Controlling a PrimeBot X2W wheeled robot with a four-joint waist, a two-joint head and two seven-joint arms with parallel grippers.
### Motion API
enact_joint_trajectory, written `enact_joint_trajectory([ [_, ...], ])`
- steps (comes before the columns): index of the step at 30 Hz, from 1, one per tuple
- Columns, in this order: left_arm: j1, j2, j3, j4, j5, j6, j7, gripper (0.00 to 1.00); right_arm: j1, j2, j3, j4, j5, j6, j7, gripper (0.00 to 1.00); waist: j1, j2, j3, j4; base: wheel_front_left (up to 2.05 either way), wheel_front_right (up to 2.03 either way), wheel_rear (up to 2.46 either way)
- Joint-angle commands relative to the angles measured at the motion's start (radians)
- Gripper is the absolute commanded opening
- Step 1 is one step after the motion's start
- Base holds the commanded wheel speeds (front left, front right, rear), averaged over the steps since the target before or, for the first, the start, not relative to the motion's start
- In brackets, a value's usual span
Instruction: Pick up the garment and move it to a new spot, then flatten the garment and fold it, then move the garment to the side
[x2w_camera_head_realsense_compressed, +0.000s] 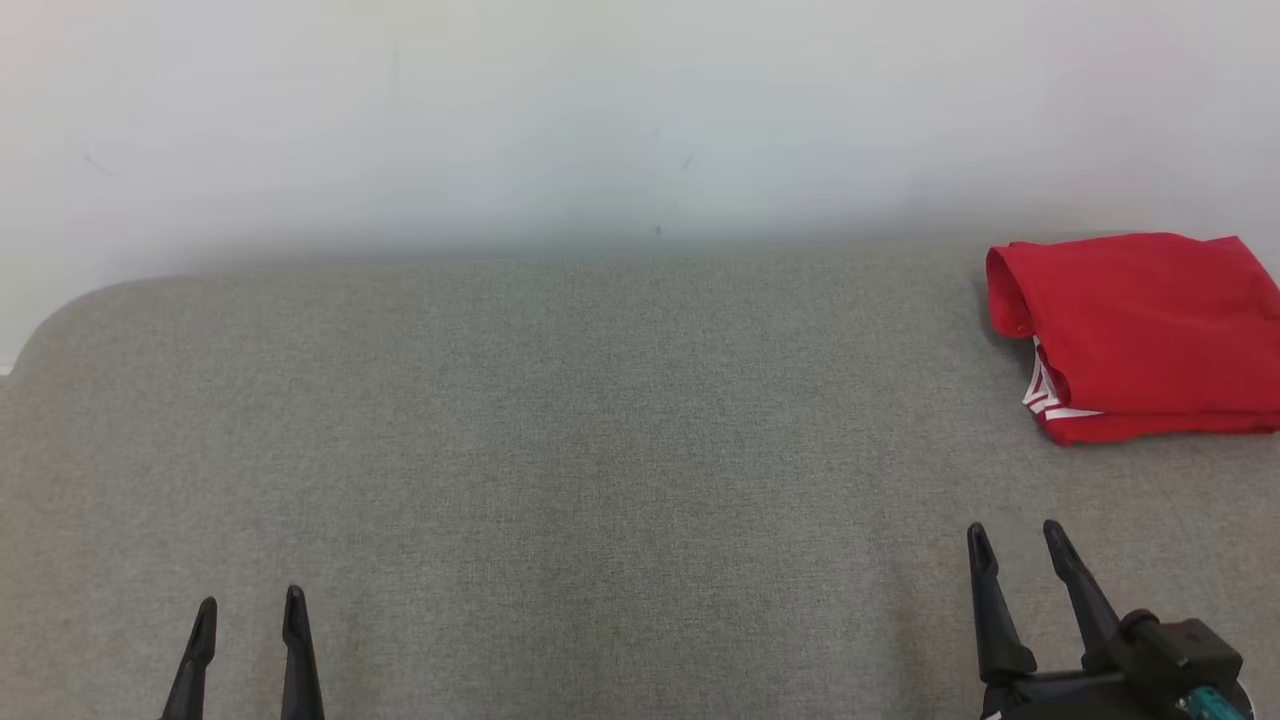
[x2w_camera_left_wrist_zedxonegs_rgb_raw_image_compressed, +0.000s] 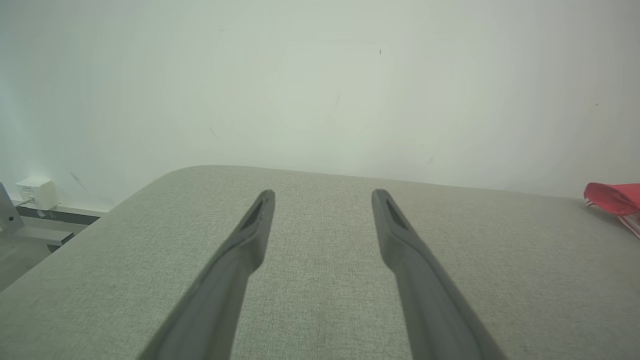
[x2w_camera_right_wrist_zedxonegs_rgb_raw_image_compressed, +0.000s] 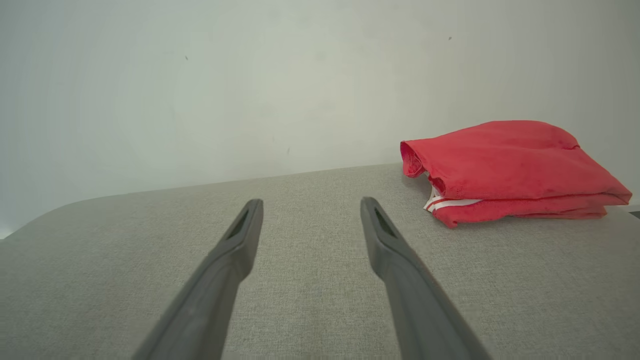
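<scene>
The folded red garment (x2w_camera_head_realsense_compressed: 1140, 330) lies far right on the tabletop (x2w_camera_head_realsense_compressed: 600, 450); the left hand (x2w_camera_head_realsense_compressed: 249, 600) and the right hand (x2w_camera_head_realsense_compressed: 1015, 530) have fingers apart, empty.

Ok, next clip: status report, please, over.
Both open, empty: left end effector, right end effector. The red garment lies folded at far right of grey surface, untouched. No obstruction seen.
</scene>
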Motion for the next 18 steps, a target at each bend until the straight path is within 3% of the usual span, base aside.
enact_joint_trajectory([
  [1,0.018,-0.004,0.002,0.006,-0.011,-0.005,-0.003,1.0,0.02,0.006,-0.004,-0.009,-0.012,-0.003,0.002,1.0,0.0001,0.0001,-0.009,0.001,0.0,0.0,0.0],
  [18,0.015,0.011,0.0,0.042,0.007,-0.016,-0.003,1.0,0.053,0.018,0.009,-0.007,-0.007,-0.003,-0.005,1.0,0.0001,0.0001,-0.029,0.014,0.0,0.0,0.0],
])
